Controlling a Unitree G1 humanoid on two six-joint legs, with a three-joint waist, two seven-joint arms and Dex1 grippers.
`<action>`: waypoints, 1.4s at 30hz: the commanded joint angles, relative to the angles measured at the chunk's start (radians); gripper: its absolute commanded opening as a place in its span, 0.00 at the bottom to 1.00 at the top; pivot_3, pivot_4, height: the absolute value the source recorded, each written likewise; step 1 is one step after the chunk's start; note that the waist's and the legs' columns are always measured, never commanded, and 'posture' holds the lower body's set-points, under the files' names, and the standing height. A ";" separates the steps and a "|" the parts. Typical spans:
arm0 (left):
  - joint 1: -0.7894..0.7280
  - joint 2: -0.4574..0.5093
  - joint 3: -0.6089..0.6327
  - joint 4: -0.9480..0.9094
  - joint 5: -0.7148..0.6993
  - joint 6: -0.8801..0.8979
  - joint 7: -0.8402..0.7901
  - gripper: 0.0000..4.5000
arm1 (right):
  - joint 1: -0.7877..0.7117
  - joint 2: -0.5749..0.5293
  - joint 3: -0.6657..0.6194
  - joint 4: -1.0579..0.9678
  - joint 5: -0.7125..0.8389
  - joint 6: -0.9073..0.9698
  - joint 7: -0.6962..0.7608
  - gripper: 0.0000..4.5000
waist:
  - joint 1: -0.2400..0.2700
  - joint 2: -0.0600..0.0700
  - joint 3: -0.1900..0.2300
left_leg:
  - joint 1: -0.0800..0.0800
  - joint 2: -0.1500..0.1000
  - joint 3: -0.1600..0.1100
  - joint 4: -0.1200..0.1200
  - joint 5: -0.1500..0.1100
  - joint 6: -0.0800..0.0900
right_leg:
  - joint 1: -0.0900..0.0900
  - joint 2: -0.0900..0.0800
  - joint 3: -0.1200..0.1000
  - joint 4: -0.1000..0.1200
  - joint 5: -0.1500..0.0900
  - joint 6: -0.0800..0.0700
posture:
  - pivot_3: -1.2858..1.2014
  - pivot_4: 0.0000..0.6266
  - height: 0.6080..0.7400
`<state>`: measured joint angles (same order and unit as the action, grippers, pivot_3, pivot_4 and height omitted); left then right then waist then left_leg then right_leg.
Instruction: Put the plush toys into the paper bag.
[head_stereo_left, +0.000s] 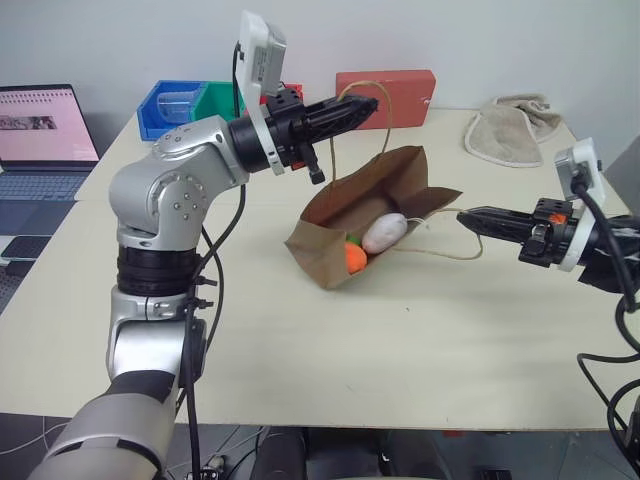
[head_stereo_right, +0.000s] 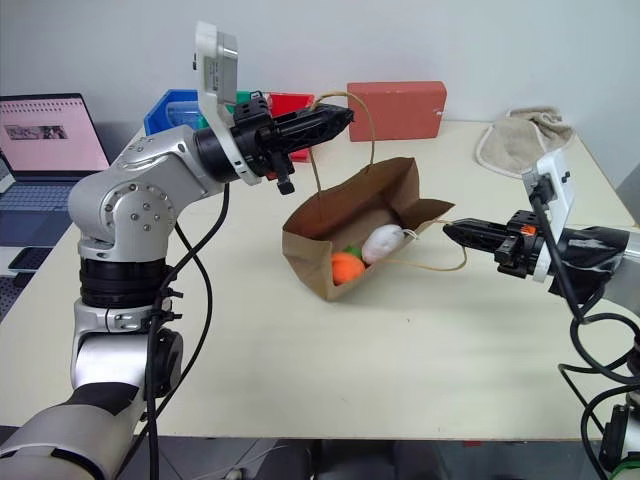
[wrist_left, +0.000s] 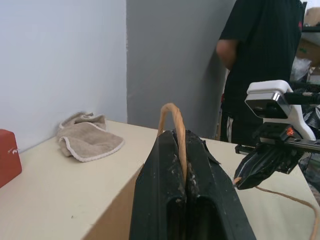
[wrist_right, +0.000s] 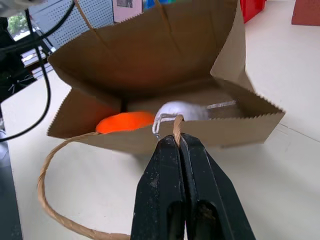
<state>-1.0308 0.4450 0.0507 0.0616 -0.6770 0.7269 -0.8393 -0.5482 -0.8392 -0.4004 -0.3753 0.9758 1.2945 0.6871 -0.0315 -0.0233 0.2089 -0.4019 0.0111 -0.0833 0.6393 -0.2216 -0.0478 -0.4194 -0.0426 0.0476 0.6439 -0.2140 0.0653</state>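
Observation:
The brown paper bag (head_stereo_left: 370, 190) sits mid-table, tipped with its mouth open toward my right arm. Inside lie both plush toys: the orange carrot (head_stereo_left: 354, 258) and, beside it, the white egg (head_stereo_left: 384, 232). My left gripper (head_stereo_left: 372, 103) is raised above the bag's far side, shut on one tan cord handle (wrist_left: 172, 112), which loops up between its fingers. To the right of the bag's mouth, my right gripper (head_stereo_left: 465, 217) points at the bag and is shut on the other handle (wrist_right: 176, 127). That cord trails in a slack loop over the table.
A red box (head_stereo_left: 390, 97) stands behind the bag, and a beige towel (head_stereo_left: 510, 128) lies at the back right. Blue and green bins (head_stereo_left: 175, 105) sit at the back left, with a laptop (head_stereo_left: 40, 135) on a side surface. A person (wrist_left: 265, 50) stands past the table's right end.

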 joint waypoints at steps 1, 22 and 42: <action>-0.030 -0.019 -0.016 0.060 0.050 -0.057 -0.008 0.00 | -0.050 -0.022 -0.032 0.018 0.050 0.008 -0.017 0.01 | -0.001 0.000 0.000 | 0.000 0.000 0.000 0.000 0.000 0.000 | 0.000 0.000 0.000 0.000 0.000 0.000 | 0.52 0.24 1.00; -0.053 -0.060 -0.055 0.203 0.163 -0.176 -0.165 0.25 | -0.112 0.032 -0.032 0.083 0.076 -0.015 -0.214 0.20 | -0.001 0.000 0.000 | -0.001 0.000 0.000 0.000 0.000 0.000 | -0.001 0.000 0.000 0.000 0.000 0.000 | 0.52 0.24 1.00; 0.196 0.191 0.042 -0.054 0.106 -0.169 -0.270 0.99 | -0.044 -0.266 0.019 0.134 -0.197 -0.443 0.137 1.00 | -0.001 0.000 0.000 | -0.001 0.000 0.000 -0.003 0.000 0.000 | -0.002 0.000 0.000 -0.001 -0.001 -0.001 | 0.52 0.24 1.00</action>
<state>-0.8480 0.6157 0.0538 0.0978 -0.5151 0.5477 -1.0717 -0.6342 -1.0790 -0.3957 -0.1841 0.8460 0.9662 0.7291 -0.0328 -0.0230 0.2091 -0.4023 0.0118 -0.0828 0.6345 -0.2216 -0.0478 -0.4215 -0.0428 0.0475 0.6427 -0.2151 0.0644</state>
